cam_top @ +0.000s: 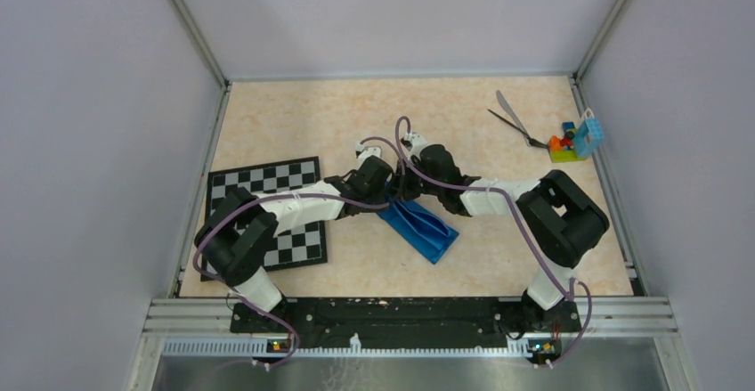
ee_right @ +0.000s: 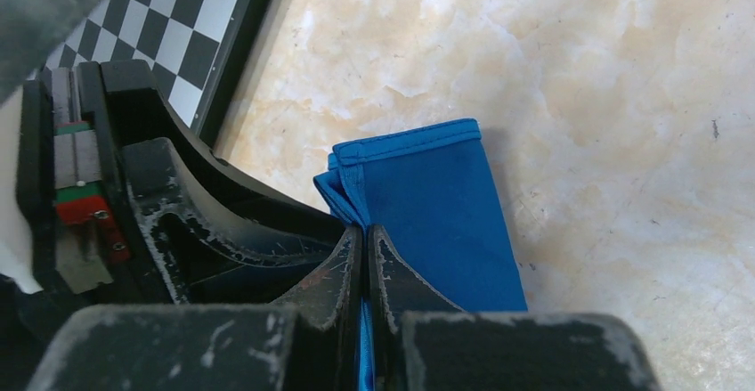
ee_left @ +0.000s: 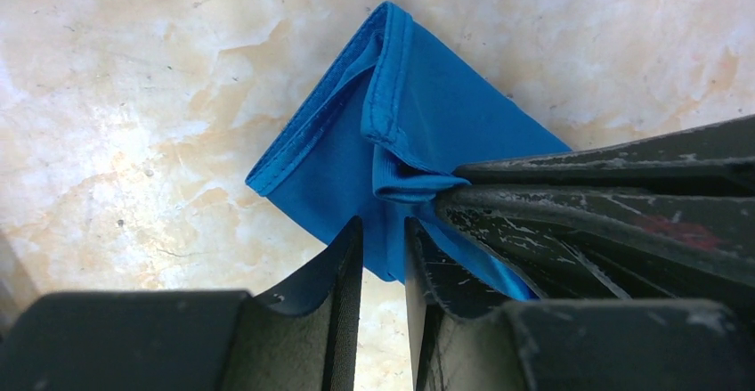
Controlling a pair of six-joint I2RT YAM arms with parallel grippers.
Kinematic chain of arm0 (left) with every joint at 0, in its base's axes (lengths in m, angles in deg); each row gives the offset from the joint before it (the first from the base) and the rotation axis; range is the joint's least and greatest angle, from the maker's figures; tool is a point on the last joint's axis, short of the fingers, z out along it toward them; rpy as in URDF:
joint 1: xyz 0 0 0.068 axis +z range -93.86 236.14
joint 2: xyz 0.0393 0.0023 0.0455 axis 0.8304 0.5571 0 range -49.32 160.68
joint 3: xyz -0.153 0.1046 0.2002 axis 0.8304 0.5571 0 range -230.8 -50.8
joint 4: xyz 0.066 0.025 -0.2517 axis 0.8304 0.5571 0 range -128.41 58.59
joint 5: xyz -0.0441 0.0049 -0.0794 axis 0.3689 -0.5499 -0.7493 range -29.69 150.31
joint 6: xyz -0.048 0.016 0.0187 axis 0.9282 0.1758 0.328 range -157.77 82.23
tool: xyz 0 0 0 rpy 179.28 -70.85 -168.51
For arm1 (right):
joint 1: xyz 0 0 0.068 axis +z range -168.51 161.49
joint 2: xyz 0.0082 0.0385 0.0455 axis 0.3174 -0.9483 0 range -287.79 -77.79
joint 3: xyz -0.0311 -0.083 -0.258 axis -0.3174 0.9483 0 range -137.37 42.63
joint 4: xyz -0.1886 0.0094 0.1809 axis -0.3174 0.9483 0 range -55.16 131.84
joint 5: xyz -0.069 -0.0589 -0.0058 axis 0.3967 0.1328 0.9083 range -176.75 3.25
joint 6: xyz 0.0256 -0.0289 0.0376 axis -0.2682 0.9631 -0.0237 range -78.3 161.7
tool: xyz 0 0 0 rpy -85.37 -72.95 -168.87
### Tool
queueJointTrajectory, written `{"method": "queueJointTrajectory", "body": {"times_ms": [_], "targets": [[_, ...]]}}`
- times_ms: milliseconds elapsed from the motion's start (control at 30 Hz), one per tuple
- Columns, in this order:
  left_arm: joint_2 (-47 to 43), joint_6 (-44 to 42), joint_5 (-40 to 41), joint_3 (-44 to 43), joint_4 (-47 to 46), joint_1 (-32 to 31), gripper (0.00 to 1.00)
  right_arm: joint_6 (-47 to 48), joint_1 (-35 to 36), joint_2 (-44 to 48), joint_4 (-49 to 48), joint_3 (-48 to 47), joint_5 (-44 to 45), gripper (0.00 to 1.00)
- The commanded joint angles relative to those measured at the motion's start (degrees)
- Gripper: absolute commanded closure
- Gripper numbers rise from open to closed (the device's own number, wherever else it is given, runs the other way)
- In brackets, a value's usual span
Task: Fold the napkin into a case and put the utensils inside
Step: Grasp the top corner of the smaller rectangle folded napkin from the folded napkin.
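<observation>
The blue napkin (cam_top: 423, 229) lies folded into a narrow oblong on the table's middle, slanting down to the right. My right gripper (ee_right: 365, 231) is shut on a fold at its upper left end, with blue cloth (ee_right: 436, 204) showing between the fingers. My left gripper (ee_left: 385, 226) stands right beside it, jaws a narrow gap apart, with the napkin's edge (ee_left: 427, 97) at the tips. In the top view both grippers meet at that end, left (cam_top: 389, 193) and right (cam_top: 402, 184). The silver knife (cam_top: 507, 109) and the thin black utensil (cam_top: 512, 125) lie at the far right.
The chessboard (cam_top: 267, 177) lies at the left, partly under my left arm. A pile of colourful toy blocks (cam_top: 570, 142) sits by the right wall next to the utensils. Walls enclose the table on three sides.
</observation>
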Motion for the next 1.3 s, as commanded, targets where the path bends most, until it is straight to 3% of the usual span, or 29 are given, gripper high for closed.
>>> {"method": "queueJointTrajectory", "body": {"times_ms": [0,200,333,533,867,1000,1033,1100,1267], "targets": [[1.3,-1.0,4.1,-2.8,1.3,-0.8,0.71,-0.2,-0.4,2.6,-3.2,0.2,-0.9,1.00],[3.5,-1.1,5.7,-4.3,2.0,-1.7,0.72,0.0,-0.3,2.3,-3.3,0.3,-1.2,1.00],[4.4,-1.2,6.8,-5.2,2.6,-2.0,0.78,0.0,-0.3,2.2,-3.3,0.4,-1.3,1.00],[3.3,-0.7,9.2,-5.1,2.9,-2.1,1.00,1.3,-0.4,2.3,-2.3,0.3,-2.0,1.00],[-3.0,2.4,11.9,1.5,-3.7,-2.1,1.00,4.6,-0.2,3.0,2.2,1.5,-3.1,1.00],[-4.5,-0.9,7.5,3.6,-8.4,-2.2,1.00,5.4,0.0,3.4,2.9,2.3,-1.9,1.00],[-3.8,-1.3,6.1,2.9,-7.6,-2.2,0.99,5.3,-0.1,3.6,2.9,2.1,-1.8,1.00],[-2.0,-0.5,4.6,0.5,-4.5,-2.8,0.81,4.2,-0.3,3.6,2.0,1.9,-2.6,1.00],[-0.3,1.4,4.7,-0.3,-2.4,-4.8,0.67,-0.6,-2.0,4.4,-0.7,1.9,-3.8,1.00]]}}
